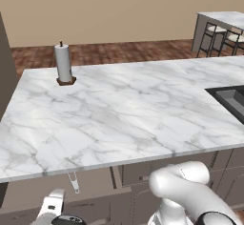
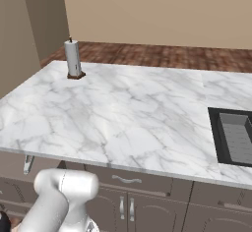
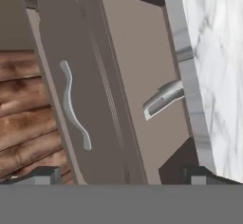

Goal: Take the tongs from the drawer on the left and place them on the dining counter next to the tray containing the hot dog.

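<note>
Currently, per the three views:
tongs (image 3: pixel 163 99): one pair, silvery; lying in the pulled-out drawer, scalloped tip poking out from under the counter edge. Same tip shows under the counter lip in the left base view (image 1: pixel 74 181) and right base view (image 2: pixel 28 164).
drawer (image 3: pixel 114 90): one, open; dark grey-brown front with one curved silver bar handle (image 3: pixel 73 105).
gripper (image 3: pixel 121 175): jaws spread wide apart, nothing between them; two dark fingertips (image 3: pixel 40 174) at the bottom of the hand view, one on each side of the drawer front, not touching the tongs.
counter (image 1: pixel 119 114): one white marble top with grey veins, directly above the drawer.
paper towel roll (image 1: pixel 63 64): one, upright on a small brown base, far left of the counter.
sink (image 2: pixel 234 136): one, dark, set into the counter's right side.
dining counter (image 1: pixel 224 18): one, far right background, well apart.
stools (image 1: pixel 214 35): two visible, black frames, cream seats, tucked at the dining counter.
cabinet doors (image 2: pixel 125 209): below the counter, two upright handles visible side by side.
</note>
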